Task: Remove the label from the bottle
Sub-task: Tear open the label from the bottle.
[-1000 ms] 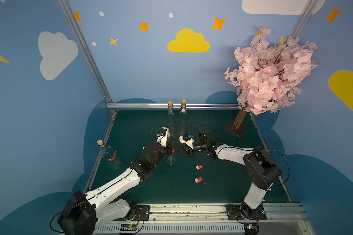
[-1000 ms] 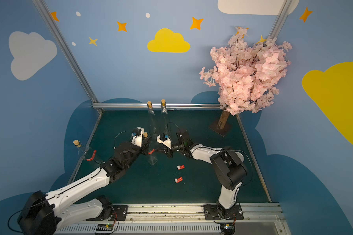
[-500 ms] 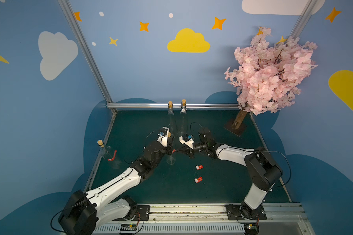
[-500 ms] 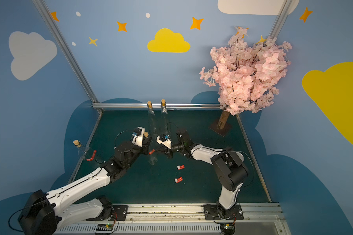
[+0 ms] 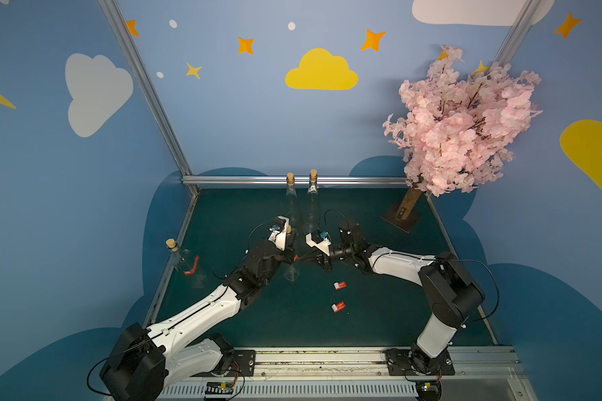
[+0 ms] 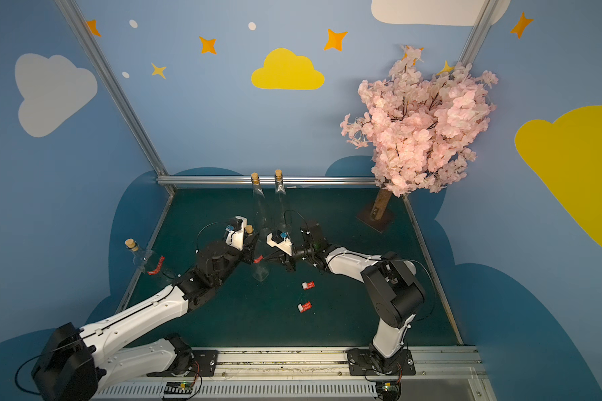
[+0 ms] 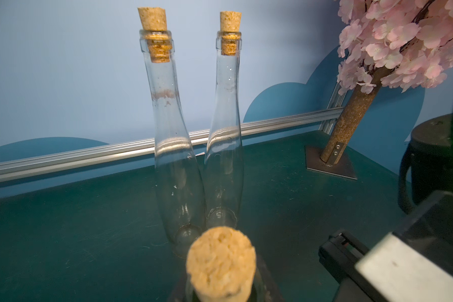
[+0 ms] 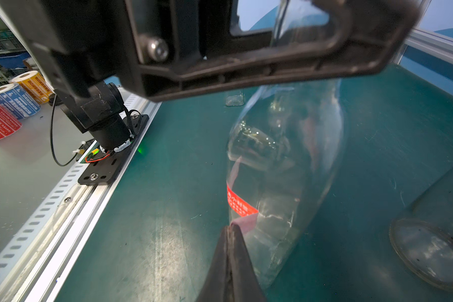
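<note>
Nearest me, two loose stickers [image 5: 339, 285] lie on the surface [image 5: 292, 323]. Beyond, my left claw [image 5: 290, 256] is clenched on the bottle [image 8: 293, 162] neck, mid-surface; only the right wrist view shows my right claw [image 8: 230, 232] pinching its label [image 8: 239, 204] flap. Two bare bottles [image 7: 178, 170] stand behind.

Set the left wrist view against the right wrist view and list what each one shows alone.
Left wrist only: the corked tops of two standing bottles, the blossom tree. Right wrist only: the red label, its peeled edge pinched by the shut right gripper, and label rolls. Both: the held bottle, the green mat.
</note>
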Tool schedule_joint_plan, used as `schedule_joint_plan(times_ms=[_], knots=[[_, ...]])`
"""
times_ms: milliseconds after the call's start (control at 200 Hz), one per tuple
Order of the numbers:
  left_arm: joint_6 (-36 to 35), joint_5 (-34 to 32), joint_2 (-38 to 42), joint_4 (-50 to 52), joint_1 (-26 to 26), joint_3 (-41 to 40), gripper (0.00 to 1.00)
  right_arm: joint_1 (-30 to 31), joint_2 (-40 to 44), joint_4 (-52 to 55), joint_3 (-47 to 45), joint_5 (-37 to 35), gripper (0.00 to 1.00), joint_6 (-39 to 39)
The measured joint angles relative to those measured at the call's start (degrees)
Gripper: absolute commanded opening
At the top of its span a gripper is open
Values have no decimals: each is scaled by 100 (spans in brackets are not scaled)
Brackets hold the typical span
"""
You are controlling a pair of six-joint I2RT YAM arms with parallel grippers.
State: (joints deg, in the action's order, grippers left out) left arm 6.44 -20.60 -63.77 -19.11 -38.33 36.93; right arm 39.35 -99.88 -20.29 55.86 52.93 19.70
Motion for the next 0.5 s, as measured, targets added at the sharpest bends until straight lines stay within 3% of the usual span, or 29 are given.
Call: schedule_joint_plan(times_ms=[501], knots=[[4, -28, -4, 11, -9, 4, 3, 66, 168, 127, -96, 7, 0, 35]])
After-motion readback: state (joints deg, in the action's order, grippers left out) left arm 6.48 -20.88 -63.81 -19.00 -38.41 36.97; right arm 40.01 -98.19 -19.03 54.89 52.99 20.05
